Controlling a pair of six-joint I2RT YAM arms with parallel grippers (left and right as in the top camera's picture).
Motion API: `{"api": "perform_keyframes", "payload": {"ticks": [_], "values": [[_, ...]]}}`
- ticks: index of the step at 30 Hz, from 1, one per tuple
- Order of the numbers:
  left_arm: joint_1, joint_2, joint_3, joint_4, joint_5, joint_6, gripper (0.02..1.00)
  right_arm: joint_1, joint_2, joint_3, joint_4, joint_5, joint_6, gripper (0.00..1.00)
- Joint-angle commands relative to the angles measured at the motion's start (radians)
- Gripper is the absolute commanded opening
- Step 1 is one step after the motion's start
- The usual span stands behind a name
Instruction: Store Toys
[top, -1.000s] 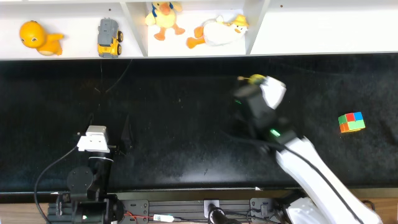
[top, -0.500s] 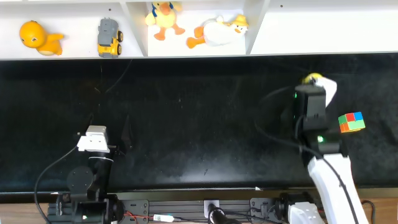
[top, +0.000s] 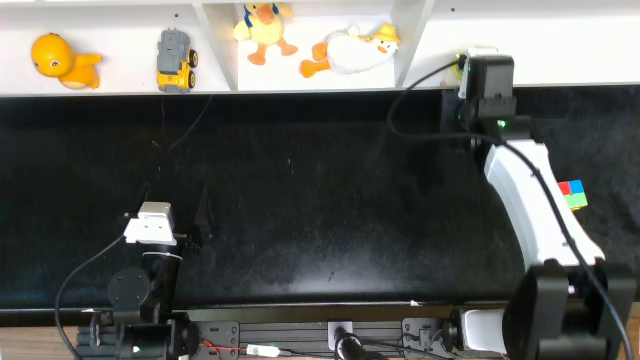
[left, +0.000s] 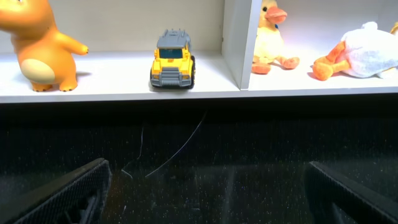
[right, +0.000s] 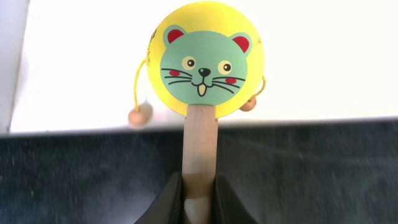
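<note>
Right claw (right: 200, 196) clamped on a rattle's (right: 202, 62) wooden handle (cat face showing), head over the shelf (right: 323, 62), left claw (left: 205, 193) spread wide.

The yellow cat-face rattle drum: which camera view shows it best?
The right wrist view: the rattle drum faces the camera whole, with its wooden handle held by the right gripper. In the top view the gripper covers it, leaving a small yellow edge. The left wrist view faces the truck instead.
</note>
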Motion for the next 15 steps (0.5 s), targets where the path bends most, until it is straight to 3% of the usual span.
{"api": "perform_keyframes", "payload": {"ticks": [1, 15], "values": [[-0.005, -0.012, -0.002, -0.005, -0.011, -0.010, 0.998, 0.019, 0.089, 0.099, 0.020, -0.070, -0.038, 0.137], [-0.005, -0.012, -0.002, -0.005, -0.011, -0.010, 0.998, 0.038, 0.266, 0.175, 0.166, -0.102, -0.067, 0.183]]}}
